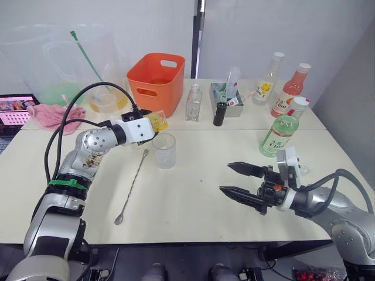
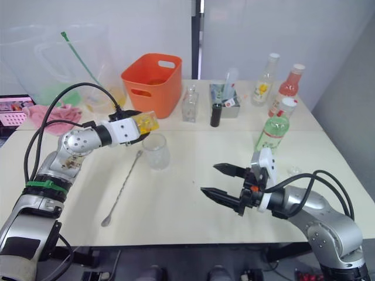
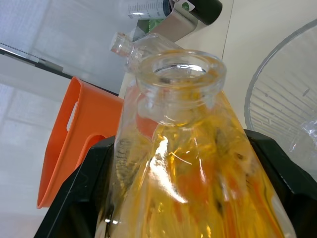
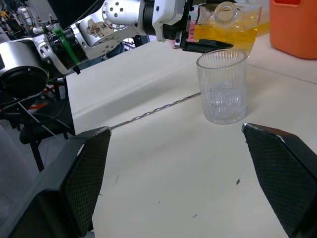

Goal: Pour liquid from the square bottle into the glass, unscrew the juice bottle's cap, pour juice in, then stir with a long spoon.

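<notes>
My left tool (image 1: 153,124) grips the square bottle (image 1: 157,121), tipped near the glass (image 1: 164,150) in the middle of the frame. I should tip slowly, mouth over the rim. My right tool (image 1: 237,178) is wide open, holding nothing. The left wrist view shows the bottle's open mouth.

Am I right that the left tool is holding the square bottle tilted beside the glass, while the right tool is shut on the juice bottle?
Not quite: the right tool is open and empty, short of the juice bottle, as the left eye view shows. The left tool does hold the square bottle tilted beside the glass.
</notes>
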`<control>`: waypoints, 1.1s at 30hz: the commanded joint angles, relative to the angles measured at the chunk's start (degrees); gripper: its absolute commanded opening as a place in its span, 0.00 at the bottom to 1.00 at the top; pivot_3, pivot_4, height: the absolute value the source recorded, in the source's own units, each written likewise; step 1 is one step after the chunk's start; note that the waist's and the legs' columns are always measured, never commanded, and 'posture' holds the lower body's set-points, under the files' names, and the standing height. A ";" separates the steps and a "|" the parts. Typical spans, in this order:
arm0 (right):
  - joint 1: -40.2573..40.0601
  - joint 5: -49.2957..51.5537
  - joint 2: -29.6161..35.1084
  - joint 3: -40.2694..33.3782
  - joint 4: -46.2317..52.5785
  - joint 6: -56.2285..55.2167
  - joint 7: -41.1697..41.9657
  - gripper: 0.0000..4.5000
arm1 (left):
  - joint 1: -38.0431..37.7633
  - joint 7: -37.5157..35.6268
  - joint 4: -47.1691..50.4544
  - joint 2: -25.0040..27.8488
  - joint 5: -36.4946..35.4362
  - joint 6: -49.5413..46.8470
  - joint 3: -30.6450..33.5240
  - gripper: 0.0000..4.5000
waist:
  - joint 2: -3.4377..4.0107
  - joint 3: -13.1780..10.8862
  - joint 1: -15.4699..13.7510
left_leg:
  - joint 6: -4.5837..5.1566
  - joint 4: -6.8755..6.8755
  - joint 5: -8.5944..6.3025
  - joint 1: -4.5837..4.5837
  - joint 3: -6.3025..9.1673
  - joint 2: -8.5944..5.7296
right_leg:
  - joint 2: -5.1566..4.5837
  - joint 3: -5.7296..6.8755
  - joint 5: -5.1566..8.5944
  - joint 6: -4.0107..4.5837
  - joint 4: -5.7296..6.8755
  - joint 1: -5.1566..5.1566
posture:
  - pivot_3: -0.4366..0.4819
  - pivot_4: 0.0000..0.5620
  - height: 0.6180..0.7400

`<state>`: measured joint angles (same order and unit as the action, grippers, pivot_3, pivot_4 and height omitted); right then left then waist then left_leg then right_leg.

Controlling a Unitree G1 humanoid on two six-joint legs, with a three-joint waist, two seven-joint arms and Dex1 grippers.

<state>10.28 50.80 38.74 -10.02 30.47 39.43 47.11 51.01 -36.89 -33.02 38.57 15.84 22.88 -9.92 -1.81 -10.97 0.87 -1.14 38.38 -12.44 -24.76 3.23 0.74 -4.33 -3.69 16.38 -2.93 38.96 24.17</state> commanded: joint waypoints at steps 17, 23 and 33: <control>1.49 0.66 -0.25 0.83 1.92 -0.96 -0.98 1.00 | 5.49 12.31 -1.59 3.06 9.96 11.74 0.60 0.62 | 0.00 0.00 0.04 | 0.01 0.24 -0.01 -0.01 0.01 0.00 | 0.02 0.00 0.00 0.00 0.13 -0.01 | 0.48 0.27 1.00; 1.74 0.69 -0.33 1.01 1.80 -1.05 -1.11 1.00 | 6.19 15.75 -2.65 3.90 12.78 13.88 -0.41 0.62 | 0.00 0.00 -0.01 | 0.01 0.28 -0.01 -0.03 0.01 0.00 | 0.01 0.00 0.00 0.00 0.14 -0.01 | 0.48 0.27 1.00; 1.98 0.50 -0.45 1.25 1.63 -1.19 -1.23 1.00 | 7.32 22.29 -4.25 5.25 19.48 16.91 -2.60 0.62 | 0.00 0.00 0.00 | 0.01 0.33 -0.01 -0.05 0.01 0.00 | 0.01 0.00 0.00 -0.01 0.19 0.00 | 0.48 0.27 1.00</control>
<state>11.96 50.79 38.59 -7.96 30.48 39.41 45.95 54.07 -18.85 -39.37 41.90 35.42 38.17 -14.76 -1.81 -10.97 0.87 -1.12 38.71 -12.45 -24.82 3.24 0.73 -4.32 -3.70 16.38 -2.94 39.15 24.17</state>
